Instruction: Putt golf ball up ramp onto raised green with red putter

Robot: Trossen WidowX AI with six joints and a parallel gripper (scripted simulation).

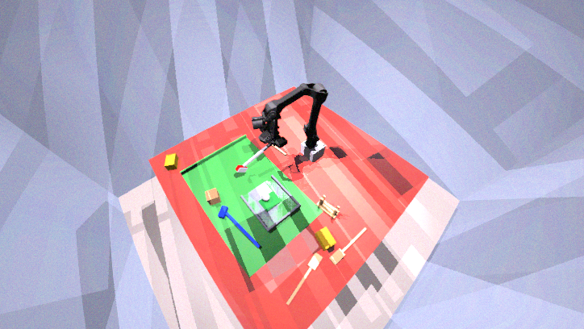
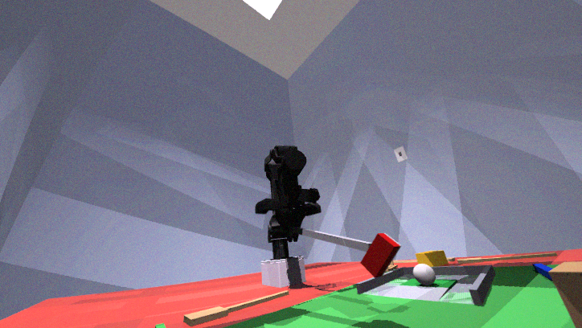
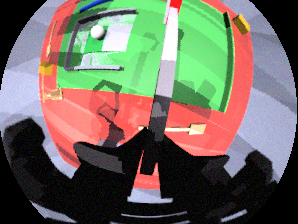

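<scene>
Ball sits on the raised green while the gripper pinches the red putter

The white golf ball [image 1: 265, 196] [image 2: 424, 274] [image 3: 97, 32] is on the raised green [image 1: 271, 202] [image 2: 448, 282] [image 3: 95, 45], near the edge where the pale ramp [image 1: 257, 192] [image 2: 419, 292] [image 3: 117, 37] meets it (whether it is fully at rest, these views cannot say). Low dark walls [image 1: 285, 189] [image 2: 482, 287] [image 3: 95, 68] border the raised green and ramp, with the end beside the ramp's foot left open.

The gripper [image 1: 273, 143] [image 2: 293, 235] [image 3: 150, 131] is up in the air, well apart from the raised green on the ramp side, its fingers closed around the handle end of the red putter [image 1: 256, 156] [image 2: 380, 254] [image 3: 168, 65]. The putter slants down from the fingers, and its red head hangs above the turf, apart from both the ball and the raised green.

Around the raised green lie the other pieces. A blue mallet [image 1: 242, 230] [image 2: 542, 270] [image 3: 95, 5] and a tan block [image 1: 211, 195] [image 2: 571, 284] are on the side away from the arm [image 1: 300, 93] [image 2: 284, 174]. Beyond the raised green, opposite the ramp, a yellow block [image 1: 325, 238] [image 2: 432, 258] [image 3: 45, 68] rests on the red surface beside a wooden mallet [image 1: 347, 246].
</scene>
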